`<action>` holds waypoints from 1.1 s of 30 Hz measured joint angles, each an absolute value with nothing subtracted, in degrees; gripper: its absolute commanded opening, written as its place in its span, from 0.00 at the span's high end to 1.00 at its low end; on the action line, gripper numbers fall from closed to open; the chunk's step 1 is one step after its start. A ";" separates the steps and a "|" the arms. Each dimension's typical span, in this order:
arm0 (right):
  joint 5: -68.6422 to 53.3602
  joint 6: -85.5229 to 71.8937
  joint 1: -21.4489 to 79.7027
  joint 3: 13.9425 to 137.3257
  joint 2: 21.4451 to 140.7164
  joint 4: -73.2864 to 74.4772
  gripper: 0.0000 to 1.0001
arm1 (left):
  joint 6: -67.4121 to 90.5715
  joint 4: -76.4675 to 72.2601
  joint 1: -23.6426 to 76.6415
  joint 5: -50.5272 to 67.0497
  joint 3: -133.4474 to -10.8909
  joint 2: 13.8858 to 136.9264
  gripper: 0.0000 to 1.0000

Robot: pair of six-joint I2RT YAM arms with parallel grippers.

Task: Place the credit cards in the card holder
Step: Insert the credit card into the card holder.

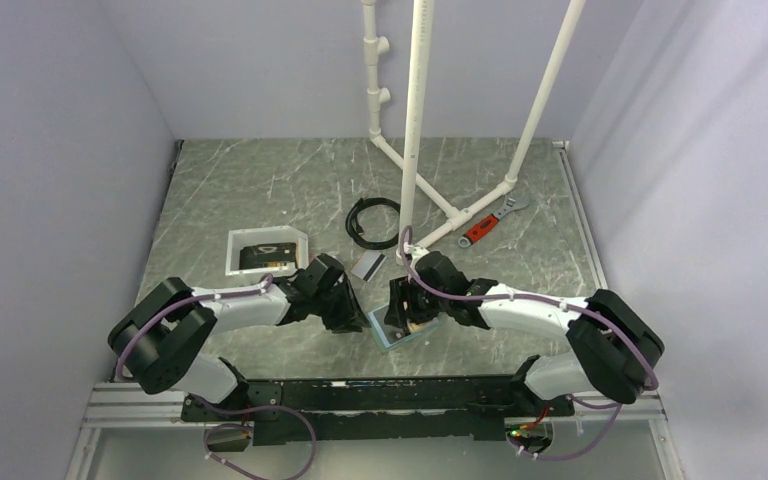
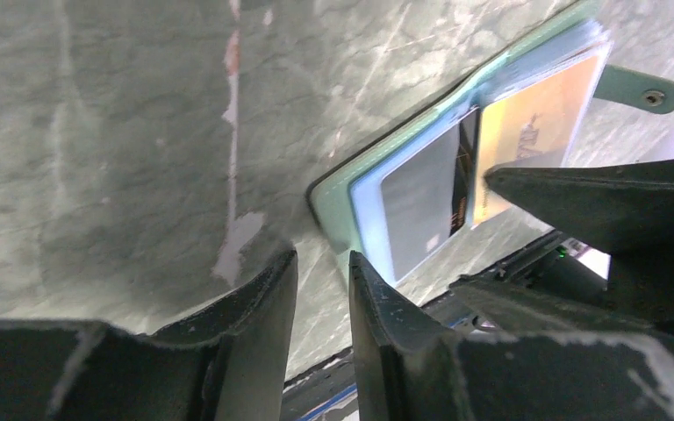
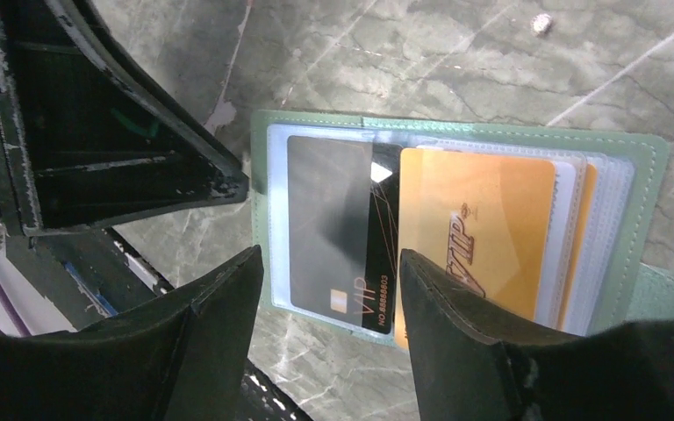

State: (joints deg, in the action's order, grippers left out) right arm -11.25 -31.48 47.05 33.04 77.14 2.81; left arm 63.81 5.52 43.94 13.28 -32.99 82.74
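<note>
The card holder (image 3: 645, 175) lies open on the marble table, green rim around clear sleeves; it shows as a pale blue patch (image 1: 392, 338) from above. A black credit card (image 3: 333, 219) sits partly in the left sleeve, and a gold one (image 3: 483, 219) lies on the right side. My right gripper (image 3: 329, 263) hangs open over the black card's lower edge, holding nothing. My left gripper (image 2: 323, 263) stands just left of the holder (image 2: 333, 206), its jaws a narrow gap apart and empty. One left fingertip (image 3: 228, 184) is at the holder's left edge.
A white tray (image 1: 243, 240) behind the left arm holds a dark card (image 1: 265, 256). A grey card (image 1: 367, 265) lies loose on the table. Farther back are a black cable coil (image 1: 372, 220), a red-handled wrench (image 1: 485, 225) and a white pipe frame (image 1: 415, 130).
</note>
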 measured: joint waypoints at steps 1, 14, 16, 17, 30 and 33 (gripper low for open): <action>-11.27 -31.51 47.11 33.04 77.38 2.50 0.38 | 64.25 4.67 43.94 13.67 -32.95 83.24 0.65; -6.24 -32.77 52.84 33.10 81.34 -2.66 0.35 | 67.33 -1.80 43.94 14.90 -32.14 85.67 0.65; -7.57 -33.63 52.62 31.92 80.84 -4.80 0.35 | 67.26 -1.61 43.94 14.63 -32.14 85.49 0.65; -8.23 -34.15 52.42 31.33 80.55 -5.52 0.35 | 67.16 -1.21 43.94 14.48 -32.14 85.25 0.64; -7.46 -34.59 52.21 31.88 77.28 0.51 0.70 | 63.18 9.80 43.94 9.45 -30.02 73.91 0.48; -7.40 -34.68 52.21 31.88 77.56 0.69 0.84 | 62.78 9.28 43.94 10.96 -29.74 72.84 0.50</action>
